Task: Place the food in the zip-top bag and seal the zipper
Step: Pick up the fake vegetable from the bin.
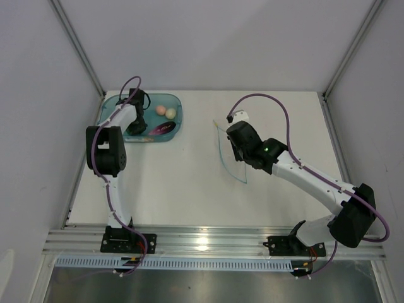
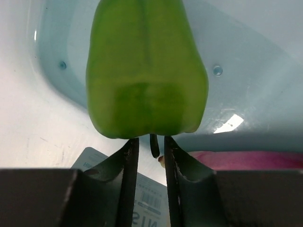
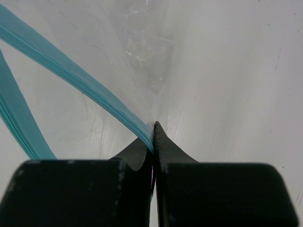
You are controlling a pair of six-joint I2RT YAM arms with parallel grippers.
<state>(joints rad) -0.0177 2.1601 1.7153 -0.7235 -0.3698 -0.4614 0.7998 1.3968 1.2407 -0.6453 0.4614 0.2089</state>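
Where the pepper lies from the left claw: green pepper dead ahead of the left claw, its thin dark stem pointing back between the two fingers.
Long axis: pepper runs lengthwise in line with the claw's reach, stem end nearest, so the approach is end-on.
Left claw state: fingers stand narrowly apart around the stem, with a sliver of gap on each side. No pinch seen.
Pepper's place: inside the teal tub, at its near-left end. Hidden under the arm in the top view.
Other food: two pale eggs and the eggplant also in the tub. The eggplant lies just right of the claw in the left wrist view.
Right claw state: right claw pressed together on the mouth edge of the zip-top bag, the zipper running straight into its tips.
Bag's place: hanging from the right claw, mid-right, well apart from the tub. The zipper strips bow apart, so the mouth reads as part open.
Nearer arm: left to the food, right to the bag.
Judgement: the next move turns on the stem grip. After that, the carry goes rightward across the bench to the held mouth.
Risk: a thin stem may slip or swing the pepper.
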